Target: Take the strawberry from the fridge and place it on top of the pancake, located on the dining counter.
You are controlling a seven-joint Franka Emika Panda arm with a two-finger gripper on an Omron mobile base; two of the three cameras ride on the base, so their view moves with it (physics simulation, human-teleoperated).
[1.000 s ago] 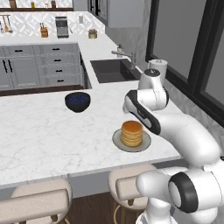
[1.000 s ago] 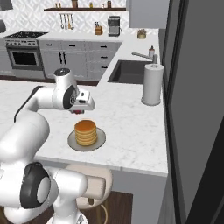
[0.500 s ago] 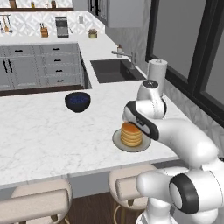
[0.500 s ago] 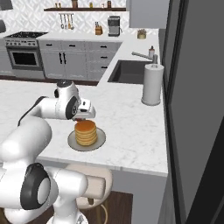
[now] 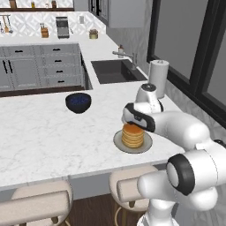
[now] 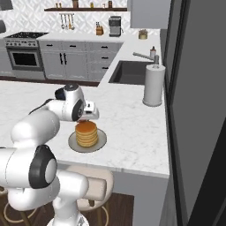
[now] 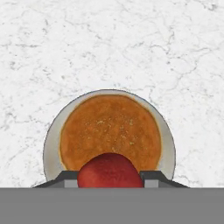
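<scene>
Marble worktop point(image 5: 48, 141): end effector point(image 7: 110, 183) clamped on strawberry point(image 7: 110, 171) over pancake point(image 7: 110, 129); prob soft, light, bruisable — pinch sides at widest pt, gentle release.

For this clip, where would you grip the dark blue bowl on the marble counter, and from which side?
The dark blue round bowl is best taken by its rim, from straight above, one finger inside and one outside the wall. It stands upright with its mouth open, alone on the white marble counter, and looks too wide for the tool to span.
</scene>
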